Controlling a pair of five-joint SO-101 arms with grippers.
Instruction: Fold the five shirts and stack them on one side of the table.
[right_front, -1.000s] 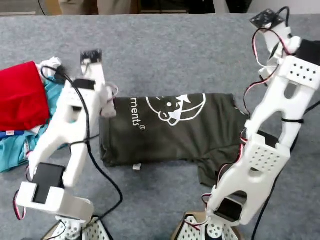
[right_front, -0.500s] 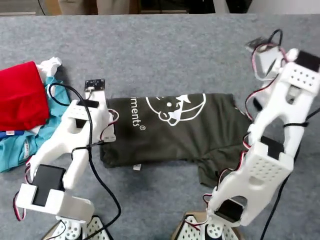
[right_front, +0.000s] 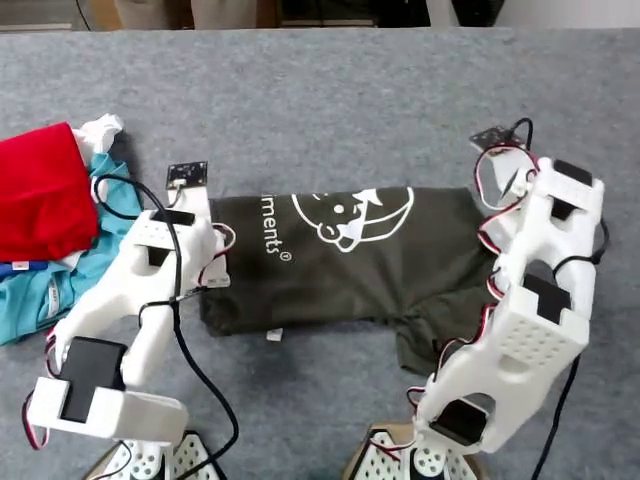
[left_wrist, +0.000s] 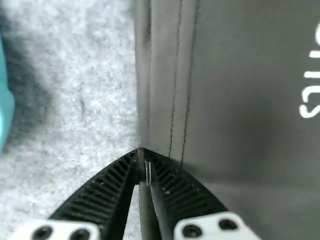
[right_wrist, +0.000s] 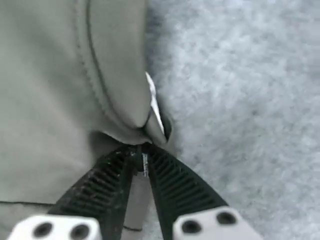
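Two white plastic arms stand side by side at the near edge of the grey felt-like surface (right_front: 330, 100), the left arm (right_front: 130, 290) and the right arm (right_front: 540, 290), one at each end of a dark olive-green shirt (right_front: 340, 265) with a white printed drawing and lettering. The dark olive-green shirt lies flat in the middle of the surface, folded into a long band running left to right, with a looser flap hanging out toward the arms at its right end. The left gripper (left_wrist: 142, 155) is down on the cloth at the shirt's left edge; its black ribbed fingers (left_wrist: 105, 192) are drawn together to a point, with the stitched hem fold caught between them. The right gripper (right_wrist: 140, 151) is at the opposite edge; its fingers (right_wrist: 175, 185) are likewise pinched almost tip to tip on a bunched fold of the same shirt, and a small white tag (right_wrist: 156, 107) pokes out just past the tips. At the left side of the surface, just beside the left arm, lies a pile; a folded red shirt (right_front: 40, 195) rests on top of a teal shirt (right_front: 30, 290), and a bit of white cloth (right_front: 100, 128) peeks out at the pile's far corner; what that white piece is, I cannot tell.
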